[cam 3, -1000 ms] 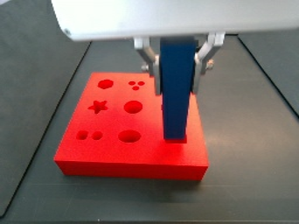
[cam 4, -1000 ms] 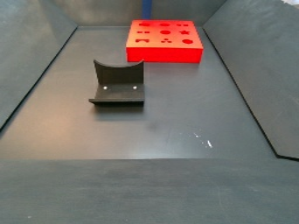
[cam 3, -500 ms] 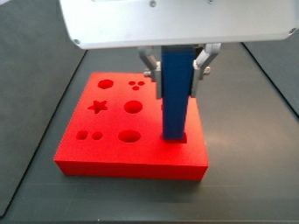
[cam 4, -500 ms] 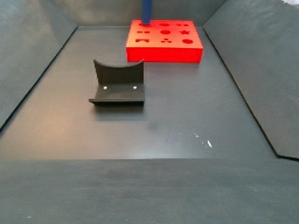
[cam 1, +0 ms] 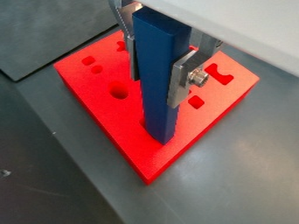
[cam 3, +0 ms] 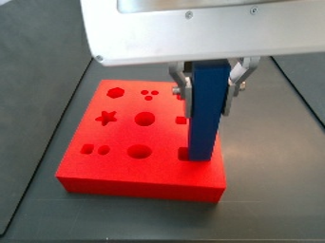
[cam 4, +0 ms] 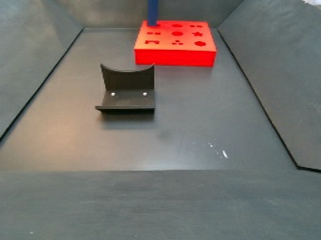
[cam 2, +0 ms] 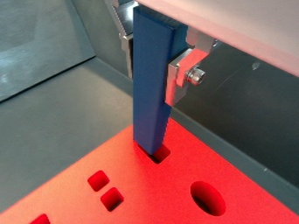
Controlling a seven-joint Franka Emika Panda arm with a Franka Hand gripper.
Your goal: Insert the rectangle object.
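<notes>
The rectangle object point(cam 1: 158, 79) is a tall blue bar standing upright over the red board point(cam 1: 128, 144). My gripper point(cam 1: 158, 66) is shut on its upper part, with one silver finger point(cam 1: 187, 77) on each side. In a wrist view the bar point(cam 2: 152, 96) has its lower end over the edge of a rectangular slot point(cam 2: 156, 157) of the board point(cam 2: 140, 188). In a side view the gripper point(cam 3: 207, 84) holds the bar point(cam 3: 203, 109) near the board's point(cam 3: 127, 176) right edge. In a side view only a short lower part of the bar shows above the board point(cam 4: 175, 58).
The board has other cut-outs: round holes point(cam 3: 144, 119), a star point(cam 3: 106, 118) and small squares point(cam 3: 94, 149). The dark fixture point(cam 4: 126, 91) stands on the floor in front of the board. Sloped dark walls point(cam 4: 38, 75) bound the floor on both sides.
My gripper has come down with the blue bar and shifted slightly right. The bar's lower end now sits lower at the slot. The grip has not changed.
</notes>
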